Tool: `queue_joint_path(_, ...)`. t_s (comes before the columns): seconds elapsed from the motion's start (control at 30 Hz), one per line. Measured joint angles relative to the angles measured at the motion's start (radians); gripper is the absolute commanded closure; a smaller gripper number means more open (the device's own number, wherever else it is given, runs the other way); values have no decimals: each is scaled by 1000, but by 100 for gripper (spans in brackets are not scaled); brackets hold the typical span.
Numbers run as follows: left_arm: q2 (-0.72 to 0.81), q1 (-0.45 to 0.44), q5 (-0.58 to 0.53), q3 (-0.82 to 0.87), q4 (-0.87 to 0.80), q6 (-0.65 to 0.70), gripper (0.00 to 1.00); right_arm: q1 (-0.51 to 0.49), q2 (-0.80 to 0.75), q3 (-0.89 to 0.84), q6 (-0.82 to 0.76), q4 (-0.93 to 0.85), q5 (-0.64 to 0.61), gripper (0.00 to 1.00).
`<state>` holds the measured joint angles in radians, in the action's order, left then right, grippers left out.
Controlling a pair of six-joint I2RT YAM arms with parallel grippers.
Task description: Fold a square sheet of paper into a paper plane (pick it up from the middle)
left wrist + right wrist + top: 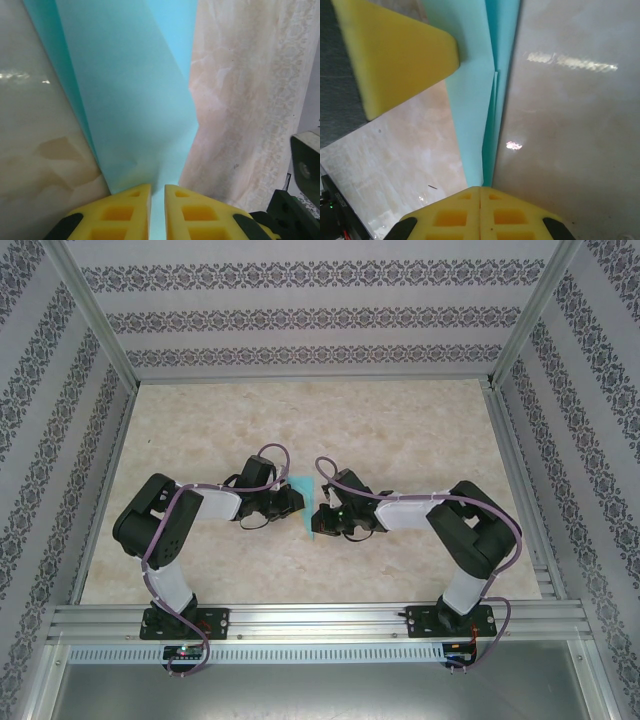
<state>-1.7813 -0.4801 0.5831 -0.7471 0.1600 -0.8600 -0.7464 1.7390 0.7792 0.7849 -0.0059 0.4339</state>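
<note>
- A pale beige table with a marble-like veined surface forms the floor of a box-shaped enclosure.
- Three upright walls surround it: back wall, left wall and right wall, all white with dark bands of floral ornament.
- Silver aluminium posts stand at the back corners.
- A ribbed aluminium rail runs along the table's near edge, with a perforated strip just below it.
- Bright streaks of light reflect off the glossy tabletop.
</note>
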Motion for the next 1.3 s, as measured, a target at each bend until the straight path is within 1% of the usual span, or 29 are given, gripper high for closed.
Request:
queue_joint_path(0.17,7,0,14,0,0,0,81,0,18,0,2,7,6,92)
queue_joint_path(0.37,37,0,23,0,1,0,78,0,18,0,3,9,6,89)
queue_joint_path(0.67,47,0,22,0,-1,4,82,0,6,-3,3,31,13,87)
queue_joint_path(0.83,20,0,21,0,-2,5,82,1,-30,-5,3,33,8,80)
queue_joint_path(0.97,6,0,22,-9,-5,8,83,0,-70,-5,-5,0,-39,76)
queue_joint_path(1.13,5,0,21,-24,-5,15,83,-10,-74,-2,-13,-39,-78,76)
queue_joint_path(1.3,4,0,21,-26,-6,15,83,-30,-51,-2,-1,-27,-67,82)
